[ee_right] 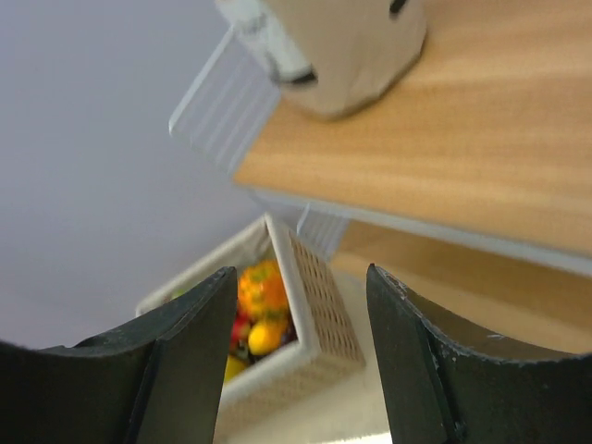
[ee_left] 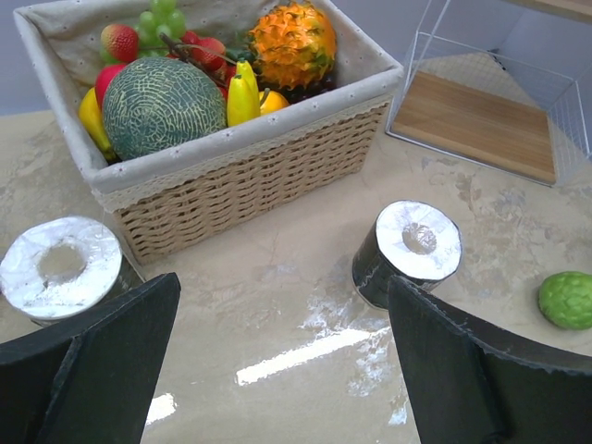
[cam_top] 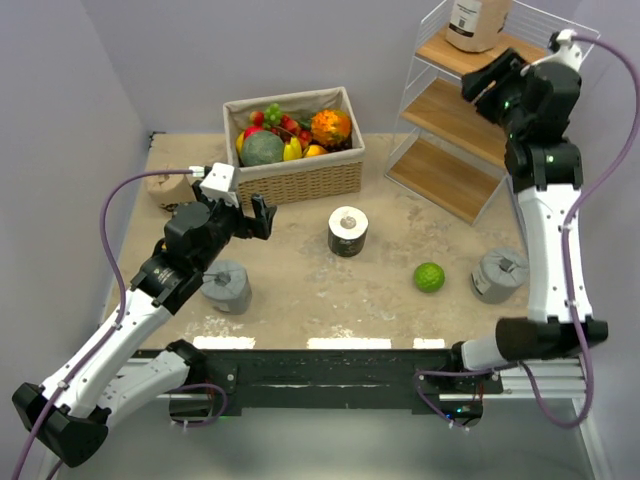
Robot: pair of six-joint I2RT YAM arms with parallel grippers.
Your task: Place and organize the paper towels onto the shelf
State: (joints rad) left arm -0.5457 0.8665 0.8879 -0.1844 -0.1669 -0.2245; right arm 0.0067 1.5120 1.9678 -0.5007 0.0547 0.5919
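While a tan roll stands on the top board of the shelf, the right jaws hang apart and empty just beside it. The left jaws, also spread wide with nothing between them, hover over the counter before the basket, near a black roll and a white-ended roll. One grey roll sits near the left arm, and the other grey roll sits near a lime.

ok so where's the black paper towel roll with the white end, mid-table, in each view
top external: black paper towel roll stands mid-table, in front of the woven wicker fruit basket.
left wrist: roll right of centre, below the basket.
right wrist: not in view.
shared landmark: the basket, in all three.
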